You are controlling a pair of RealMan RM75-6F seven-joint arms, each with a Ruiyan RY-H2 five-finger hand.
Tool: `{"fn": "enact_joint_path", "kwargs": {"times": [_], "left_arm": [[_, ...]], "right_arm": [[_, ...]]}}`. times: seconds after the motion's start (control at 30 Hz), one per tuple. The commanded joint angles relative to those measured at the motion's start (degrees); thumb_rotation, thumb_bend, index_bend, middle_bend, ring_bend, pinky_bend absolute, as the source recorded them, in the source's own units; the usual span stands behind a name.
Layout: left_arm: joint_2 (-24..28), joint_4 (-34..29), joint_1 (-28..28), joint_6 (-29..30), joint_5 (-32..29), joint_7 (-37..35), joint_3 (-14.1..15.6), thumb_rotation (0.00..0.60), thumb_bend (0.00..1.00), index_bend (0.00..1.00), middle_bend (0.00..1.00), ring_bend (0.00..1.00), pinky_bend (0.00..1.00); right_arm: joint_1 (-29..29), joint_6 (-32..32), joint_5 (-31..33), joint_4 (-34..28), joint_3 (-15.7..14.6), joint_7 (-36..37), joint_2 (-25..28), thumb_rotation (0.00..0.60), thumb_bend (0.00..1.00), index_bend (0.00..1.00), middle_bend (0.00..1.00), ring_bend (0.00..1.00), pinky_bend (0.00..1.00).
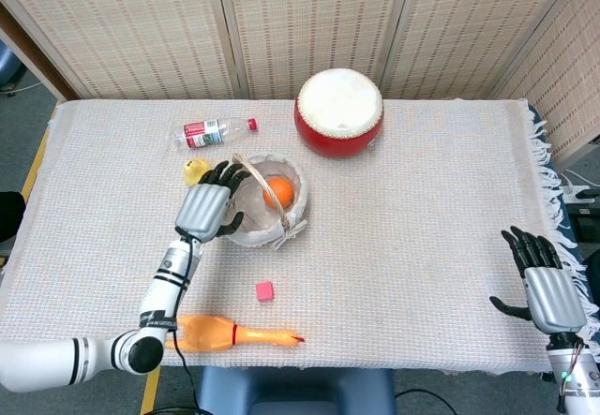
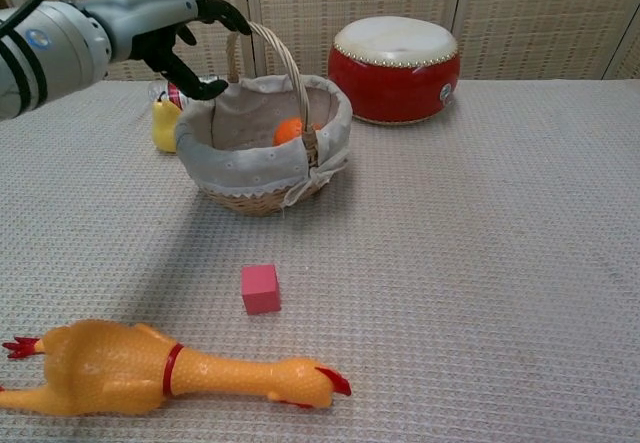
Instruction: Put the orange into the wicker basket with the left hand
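Observation:
The orange [image 1: 278, 191] [image 2: 290, 130] lies inside the wicker basket [image 1: 290, 214] [image 2: 262, 178], on its cloth lining, next to the arched handle. My left hand [image 1: 205, 208] [image 2: 178, 29] hovers over the basket's left rim with its fingers spread and nothing in them. My right hand [image 1: 544, 286] stays at the table's near right corner, fingers apart and empty; the chest view does not show it.
A yellow pear [image 1: 194, 169] [image 2: 165, 125] and a plastic bottle [image 1: 210, 132] lie behind my left hand. A red drum [image 1: 339, 112] [image 2: 396, 68] stands behind the basket. A pink cube [image 1: 264, 290] [image 2: 260, 288] and a rubber chicken [image 1: 230, 332] [image 2: 150, 368] lie nearer the front edge.

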Motion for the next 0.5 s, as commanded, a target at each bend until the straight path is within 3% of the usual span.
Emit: {"fn": "enact_joint_path", "kwargs": {"times": [0.03,0.1,0.2,0.33,0.5], "left_arm": [[7.13,-6.56,5.96,4.34,5.69,-3.01,3.79,0.600,0.40,0.00,0.00,0.00,0.14],[10.33,-8.98,9.11,6.12,8.92,-4.95,6.17,0.600,0.40,0.00,0.00,0.00,0.13],[15.47,-10.20,15.33,9.34,18.10,-7.68,13.20,0.600,0.40,0.00,0.00,0.00,0.13],[17.94,-6.60,23.16,16.00,30.71,-10.57,21.81,0.600,0.40,0.00,0.00,0.00,0.12],[18.31,-0.10,32.11,24.20,38.95,-15.91,28.13,0.600,0.40,0.00,0.00,0.00,0.12]], "right_arm": [[-0.13,0.25,-0.17,0.07,-0.07,-0.03,0.06,0.600,0.03,0.00,0.00,0.00,0.00],[-0.20,0.33,-0.32,0.08,-0.17,-0.13,0.15,0.600,0.03,0.00,0.00,0.00,0.00],[-0.18,0.24,-0.79,0.13,-0.48,-0.65,0.45,0.600,0.03,0.00,0.00,0.00,0.00],[-0.19,0.39,-1.30,-0.17,-0.69,-1.06,0.46,0.600,0.03,0.00,0.00,0.00,0.00],[-0.15,0.69,-2.14,-0.17,-0.95,-2.10,-0.01,0.600,0.03,0.00,0.00,0.00,0.00]]}}
